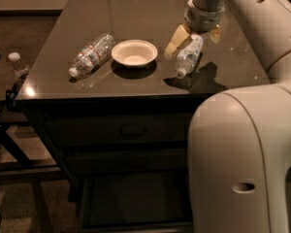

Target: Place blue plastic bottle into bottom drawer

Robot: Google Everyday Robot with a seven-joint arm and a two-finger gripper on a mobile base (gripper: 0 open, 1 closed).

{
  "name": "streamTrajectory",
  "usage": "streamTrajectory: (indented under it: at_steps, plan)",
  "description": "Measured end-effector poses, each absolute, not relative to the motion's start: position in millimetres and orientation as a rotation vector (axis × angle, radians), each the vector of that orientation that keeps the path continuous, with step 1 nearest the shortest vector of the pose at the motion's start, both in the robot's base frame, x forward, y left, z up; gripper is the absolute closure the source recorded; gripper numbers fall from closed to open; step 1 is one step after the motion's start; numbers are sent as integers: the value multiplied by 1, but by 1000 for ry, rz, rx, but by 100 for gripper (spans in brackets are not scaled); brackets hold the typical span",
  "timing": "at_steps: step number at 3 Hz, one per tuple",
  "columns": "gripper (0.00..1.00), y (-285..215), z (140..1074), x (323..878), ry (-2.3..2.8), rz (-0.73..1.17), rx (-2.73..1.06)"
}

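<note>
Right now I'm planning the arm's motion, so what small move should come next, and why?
Probably lower the open gripper and close it on the blue plastic bottle: the gripper sits at its upper end, while the bottom drawer stands open below the table's front.

The worktop (pixel 136 13) is dark and glossy, mirroring light spots. The blue plastic bottle (pixel 188 57), at the tool (pixel 194 41) on the worktop's right side, is clear shiny plastic, like the ribbed bottle (pixel 91 55). The bowl (pixel 134 53) looks matt, perhaps paper. The arm shell (pixel 242 149) is smooth and cream.
</note>
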State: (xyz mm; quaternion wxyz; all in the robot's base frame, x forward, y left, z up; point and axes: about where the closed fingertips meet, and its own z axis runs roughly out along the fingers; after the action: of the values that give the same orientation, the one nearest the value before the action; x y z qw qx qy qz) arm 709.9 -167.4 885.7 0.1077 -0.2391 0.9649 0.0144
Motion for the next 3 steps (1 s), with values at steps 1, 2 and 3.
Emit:
streamTrajectory:
  at_steps: [1,2,3]
  plan:
    - [0,-160,886,718,2836,45,-688]
    - [0,-161,880,727,2843,27,-671]
    - [0,-162,877,734,2844,12,-655]
